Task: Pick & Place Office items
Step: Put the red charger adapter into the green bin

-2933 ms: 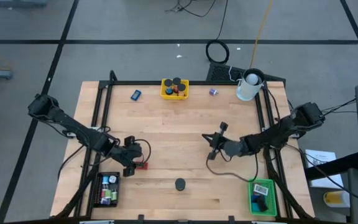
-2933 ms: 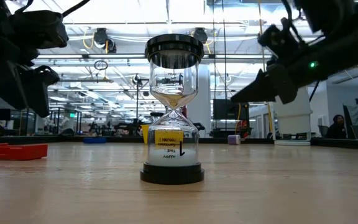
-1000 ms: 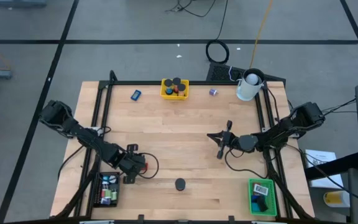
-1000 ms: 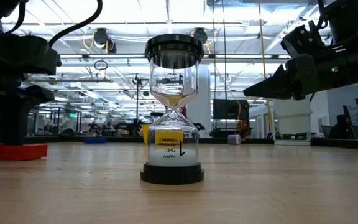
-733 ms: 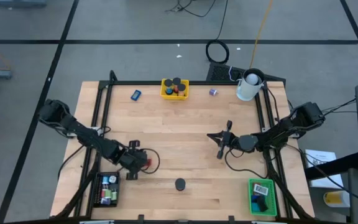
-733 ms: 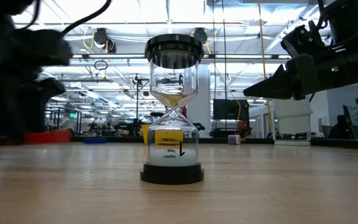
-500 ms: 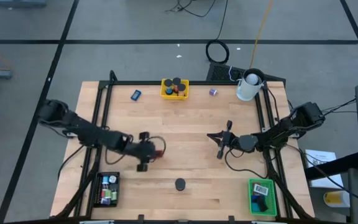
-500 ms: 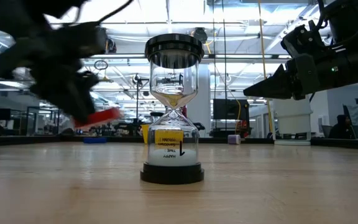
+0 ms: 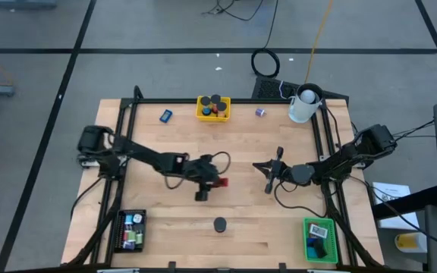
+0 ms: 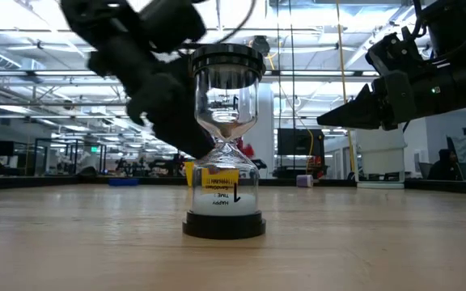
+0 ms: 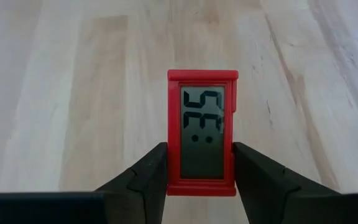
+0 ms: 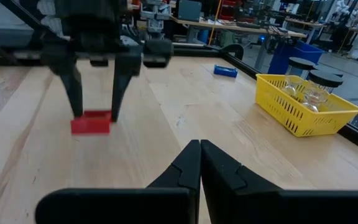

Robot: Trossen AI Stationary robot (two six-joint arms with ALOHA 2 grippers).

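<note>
My left gripper [image 9: 212, 181] hangs over the middle of the table, shut on a small red office item with a grey number display [image 11: 202, 130]. The right wrist view shows the same red item [image 12: 92, 122] below the left gripper's fingers. My right gripper [image 9: 268, 168] waits right of centre, shut and holding nothing, with its fingertips [image 12: 199, 148] together. An hourglass [image 9: 219, 224] stands on its black base near the front edge. A blue item [image 9: 165, 115] and a purple item [image 9: 260, 111] lie on the far part of the table. My left gripper pinches the red item between its two fingers by its two long sides [image 11: 168, 177], at the end nearest the gripper. The fingers [image 11: 146, 174] slant down from the table's left and run along the item. It is lifted clear of the table, display facing up.
A yellow tray [image 9: 203, 114] with dark caps stands at the far edge, and a white cup [image 9: 302, 106] at the far right. A black tray [image 9: 120, 231] with small items sits near left, a green tray [image 9: 309, 243] near right. Bare wood lies between the grippers.
My left gripper has lifted the red item off the table beside the black tray. It has carried it toward the table's middle, rightward and a little toward the far edge, turning as it went. The item now hangs clear of the wood.
</note>
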